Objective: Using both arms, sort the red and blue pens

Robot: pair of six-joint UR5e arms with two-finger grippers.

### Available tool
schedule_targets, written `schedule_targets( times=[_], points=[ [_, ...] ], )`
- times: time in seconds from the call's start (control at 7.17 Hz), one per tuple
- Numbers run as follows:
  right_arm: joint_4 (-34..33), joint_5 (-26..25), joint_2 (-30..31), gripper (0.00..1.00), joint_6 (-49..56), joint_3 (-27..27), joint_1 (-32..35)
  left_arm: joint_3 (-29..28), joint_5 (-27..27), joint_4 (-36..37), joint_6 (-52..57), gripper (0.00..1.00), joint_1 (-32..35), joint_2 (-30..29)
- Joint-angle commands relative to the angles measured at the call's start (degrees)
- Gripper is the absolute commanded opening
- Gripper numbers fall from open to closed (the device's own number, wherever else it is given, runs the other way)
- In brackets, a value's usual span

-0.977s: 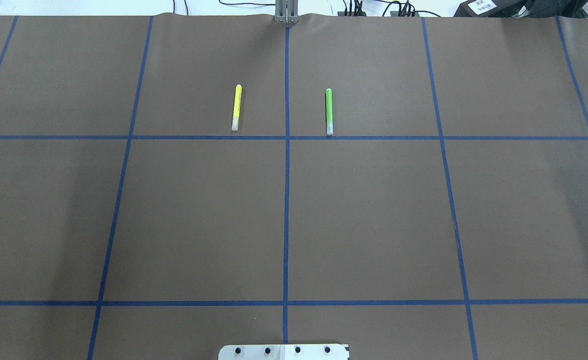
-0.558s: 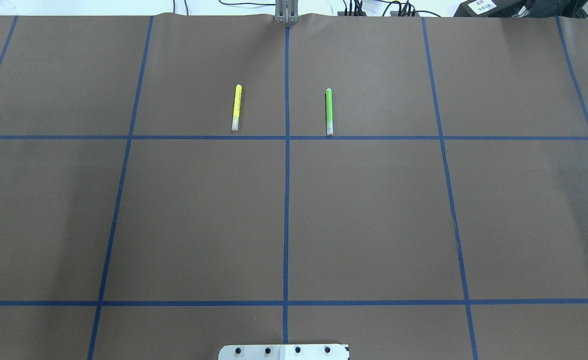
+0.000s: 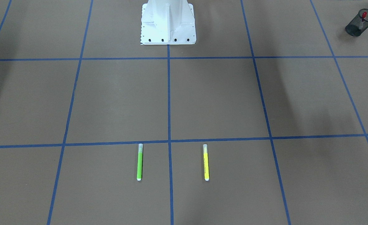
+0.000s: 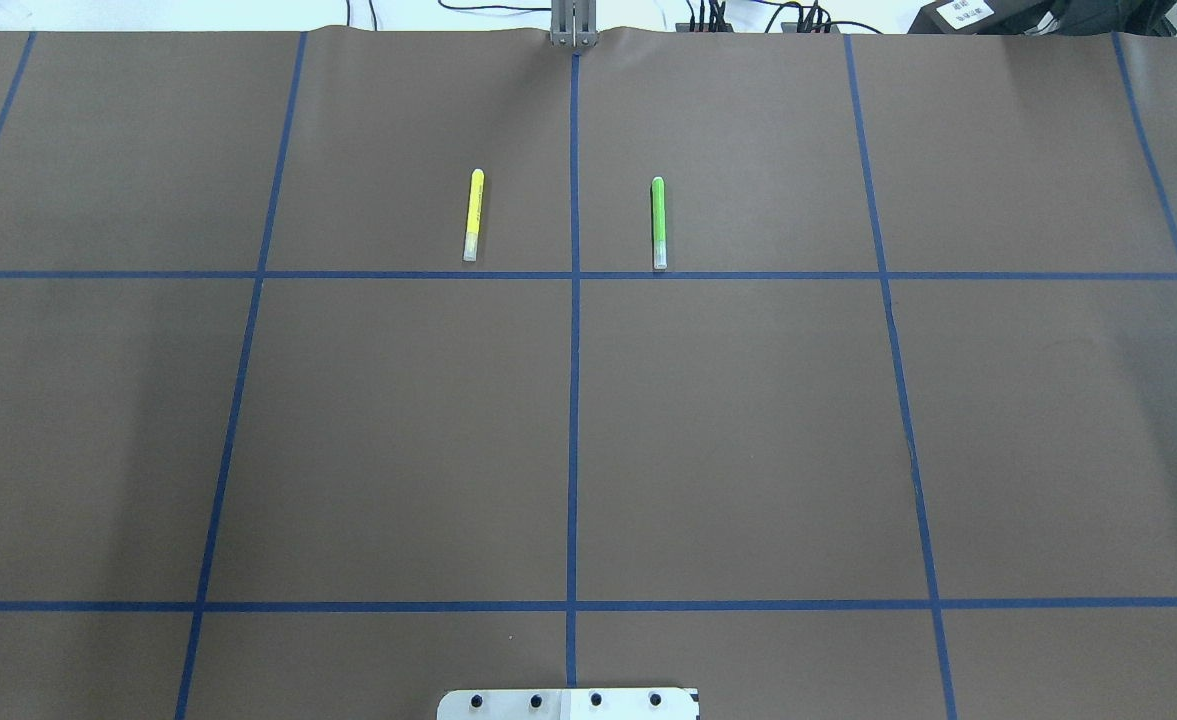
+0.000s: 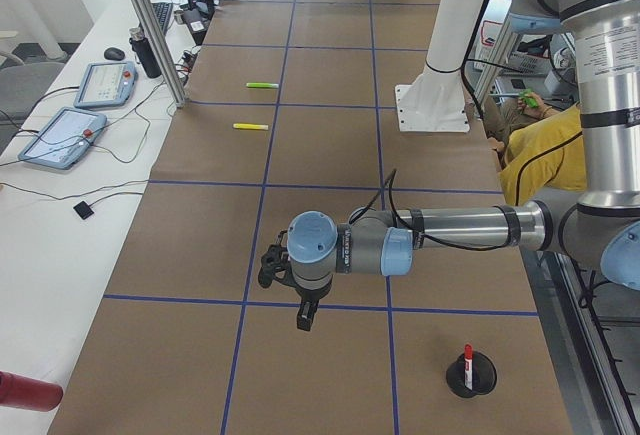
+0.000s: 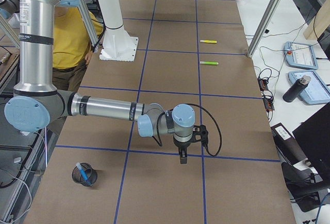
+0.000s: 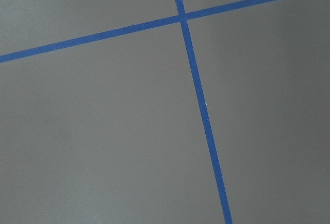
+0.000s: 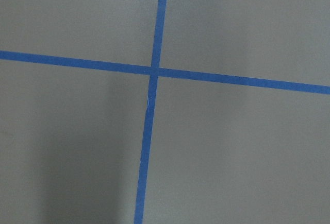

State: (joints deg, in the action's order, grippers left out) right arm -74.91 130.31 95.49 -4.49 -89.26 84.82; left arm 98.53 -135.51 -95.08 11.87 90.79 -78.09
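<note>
Two pens stand in mesh cups point(image 5: 482, 383) at opposite counter point(image 4: 748, 420) ends: red pen point(image 5: 467, 358), blue pen point(image 6: 81, 170). Whether left pincer point(image 5: 304, 323) and right pincer point(image 6: 183, 160) are clenched or released, I cannot tell.

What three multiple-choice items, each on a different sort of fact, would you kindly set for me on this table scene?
1. Where is the red pen?
A. lying flat
B. on a shelf
C. standing in a black mesh cup

2. How many slim markers lie near the centre tape line?
A. two
B. three
C. five

3. How do the yellow marker and green marker lie?
A. crossed
B. parallel and apart
C. touching end to end

Answers:
1 C: its red tip pokes up out of the cup in the left side view.
2 A: only one yellow and one green marker show there.
3 B: both point the same way, with the tape line running between them.
</note>
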Motion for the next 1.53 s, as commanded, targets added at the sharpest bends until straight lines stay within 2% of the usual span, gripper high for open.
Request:
schedule_targets(
  times=[0.0,1.4],
  points=[
    [0.03,-0.23,1.1,1.0,0.27,0.14,0.0,0.08,-0.01,-0.1,0.0,1.0,0.0,0.04],
    [-0.15,1.18,1.55,1.0,-0.25,0.05,0.0,0.26,0.07,-0.28,0.0,1.0,0.0,-0.14]
  ],
)
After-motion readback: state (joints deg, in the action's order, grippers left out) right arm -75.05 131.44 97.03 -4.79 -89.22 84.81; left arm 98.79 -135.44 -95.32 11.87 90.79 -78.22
